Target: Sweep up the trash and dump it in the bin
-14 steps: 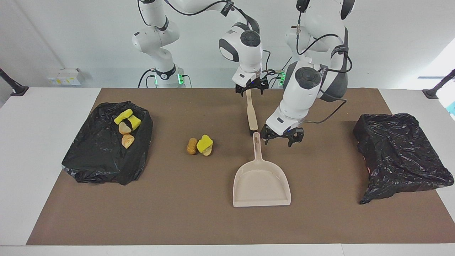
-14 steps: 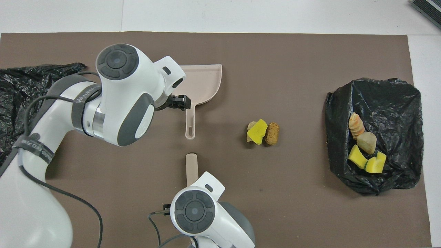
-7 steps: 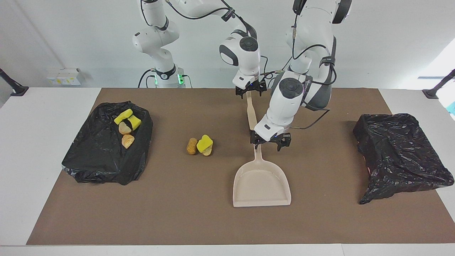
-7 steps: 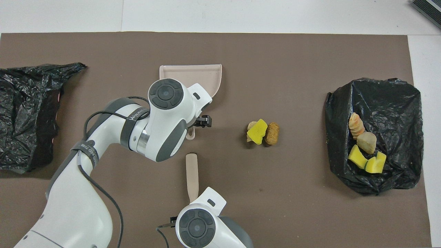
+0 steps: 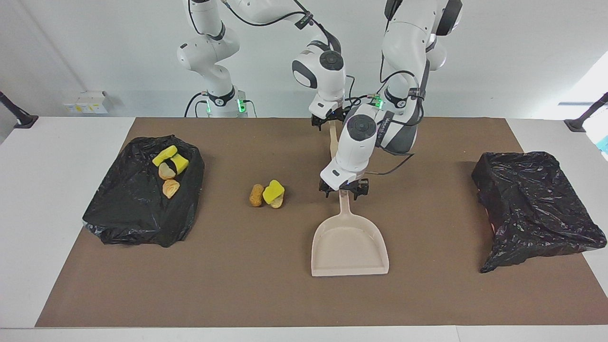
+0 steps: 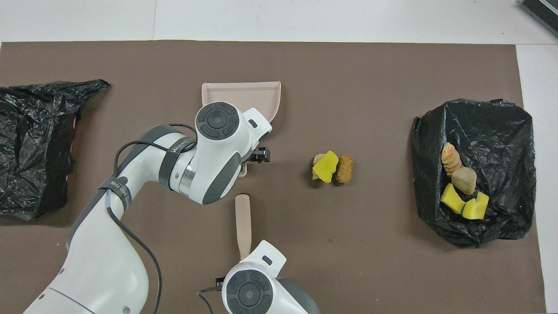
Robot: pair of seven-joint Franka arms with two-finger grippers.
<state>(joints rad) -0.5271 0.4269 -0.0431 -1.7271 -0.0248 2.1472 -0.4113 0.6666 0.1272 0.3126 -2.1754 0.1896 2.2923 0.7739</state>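
Three loose trash lumps (image 5: 267,194) — yellow sponge, beige and orange-brown — are seen on open brown mat; four lie on the black bag (image 5: 142,199) at the right arm's end of the table. The left tool (image 5: 345,188) is set at the beige plastic dustpan's (image 5: 349,242) handle, the right tool (image 5: 331,121) at the beige brush handle (image 5: 334,142) — neither grip can be told, the brush's end being hidden.

Three pieces of trash (image 5: 267,194) lie clustered on the brown mat: an orange-brown bread-like lump (image 5: 256,194) upright beside a bright yellow sponge chunk (image 5: 273,191) that rests on a pale beige lump (image 5: 278,203). Four more pieces, two yellow, two beige-orange, sit on the black bag (image 5: 137,209) toward the right arm's end.
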